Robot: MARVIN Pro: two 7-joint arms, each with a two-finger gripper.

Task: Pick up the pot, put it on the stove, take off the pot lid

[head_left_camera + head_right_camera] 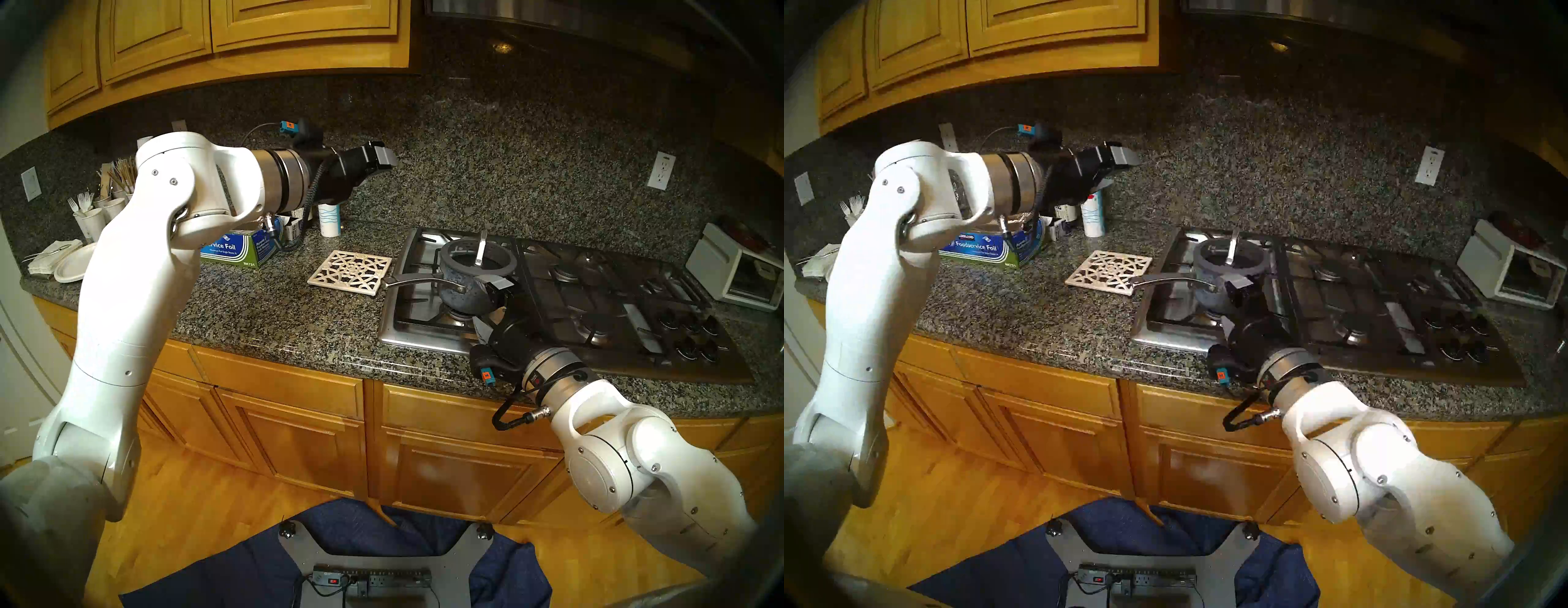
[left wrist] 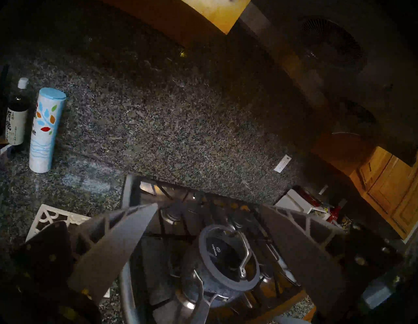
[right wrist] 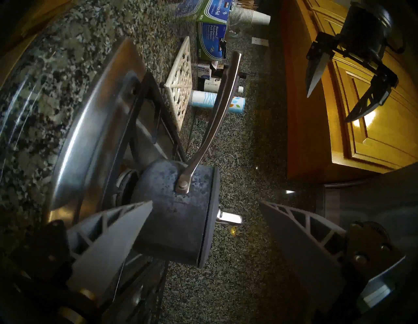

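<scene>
Nearest the robot, a grey base plate carries a black power strip over a blue cloth on the wood floor. The right gripper sits low at the counter edge, fingers spread wide and holding nothing; in the right wrist view one finger lies beside the pot wall and the other stands well clear. The pot, blue-grey and speckled, stands on the front left burner of the stove, its long silver handle reaching left over the stove's edge toward the white lattice trivet. The pot lid is on the pot, grey rim, glass middle, loop handle upright; the left wrist view shows "Calphalon" printed on the glass.

Further back, the left gripper hangs high above the counter, left of the pot, wide open and empty. Behind the trivet, a blue and green box reads "KIRKLAND" and "Foodservice Foil"; the right wrist view shows "Reynolds Foodservice Foil Sheets" on its side. Next to it, a white tube with a blue top bears leaf prints and letters ending "alt". A dark bottle has an Asian-script label, unreadable. Paper cups with plastic forks stand far left. A white toaster oven stands far right.
</scene>
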